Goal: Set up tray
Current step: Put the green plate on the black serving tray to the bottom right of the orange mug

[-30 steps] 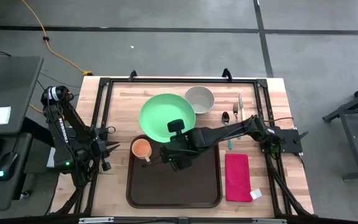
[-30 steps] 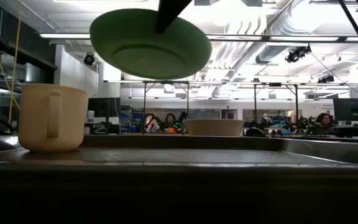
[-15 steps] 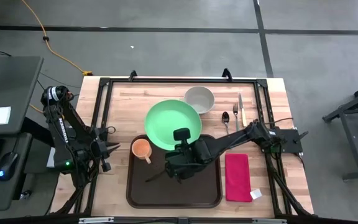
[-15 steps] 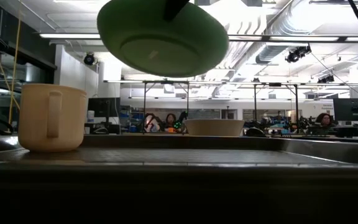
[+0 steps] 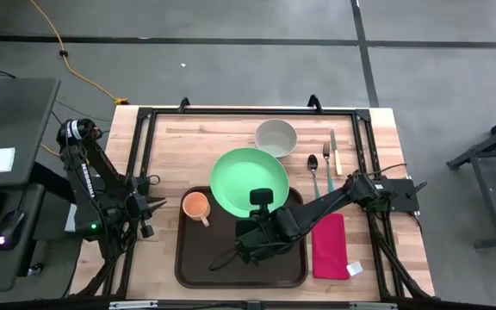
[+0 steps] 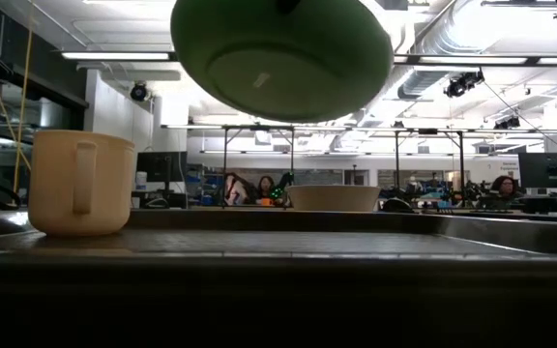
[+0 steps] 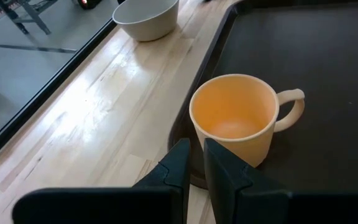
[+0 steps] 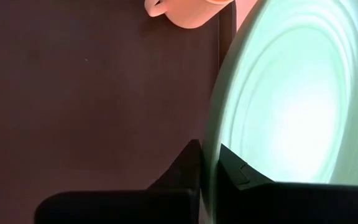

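The green plate [image 5: 248, 176] hangs in the air over the far right part of the dark brown tray [image 5: 205, 258], with my right gripper [image 5: 261, 201] shut on its near rim. From table height the plate [image 6: 283, 58] shows its underside, well above the tray [image 6: 356, 242]. An orange cup [image 5: 195, 206] stands upright on the tray's far left corner. My left gripper [image 7: 196, 163] waits just off the tray's left edge, pointing at the cup [image 7: 235, 118]. Its fingers stand a narrow gap apart with nothing between them. My right gripper pinches the plate's rim [image 8: 214, 146] between its two fingers, one on the upper face and one on the underside. The fingers come from the table's near side, slanting down. The plate is lifted clear of the tray and slightly tilted.
A white bowl [image 5: 275, 138] sits behind the plate on the wooden table. A spoon [image 5: 313, 165], fork [image 5: 325, 164] and knife [image 5: 334, 151] lie at the far right. A red napkin [image 5: 328, 245] lies right of the tray. The tray's middle and near part are bare.
My right gripper has carried the green plate toward the table's right and near edges, from over the tray's far rim to farther over the tray, rolling its wrist as it went. The plate stays lifted clear. The cup has not moved.
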Tool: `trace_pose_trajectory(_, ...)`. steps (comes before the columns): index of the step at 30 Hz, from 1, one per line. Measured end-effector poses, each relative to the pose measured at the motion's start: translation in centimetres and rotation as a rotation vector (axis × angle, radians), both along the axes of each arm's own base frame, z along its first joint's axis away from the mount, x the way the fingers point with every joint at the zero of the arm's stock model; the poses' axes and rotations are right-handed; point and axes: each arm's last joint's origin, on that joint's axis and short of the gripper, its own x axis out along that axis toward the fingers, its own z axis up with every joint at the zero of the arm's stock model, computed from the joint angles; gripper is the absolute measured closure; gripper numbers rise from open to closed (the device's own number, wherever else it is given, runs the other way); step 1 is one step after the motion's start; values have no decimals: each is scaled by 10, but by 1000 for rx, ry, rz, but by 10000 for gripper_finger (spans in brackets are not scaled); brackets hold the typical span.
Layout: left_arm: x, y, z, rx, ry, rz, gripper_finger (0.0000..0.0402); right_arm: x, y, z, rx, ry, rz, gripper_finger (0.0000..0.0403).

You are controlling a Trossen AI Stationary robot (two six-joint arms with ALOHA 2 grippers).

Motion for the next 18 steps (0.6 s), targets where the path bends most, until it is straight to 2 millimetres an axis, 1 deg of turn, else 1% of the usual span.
trace_pose_trajectory(9, 0, 0, 0, 3, 1, -2, 323, -4, 7, 0, 16, -11, -28, 403)
trace_pose_trajectory(18, 0, 0, 0, 3, 1, -2, 323, -4, 7, 0, 21, -18, -42, 403)
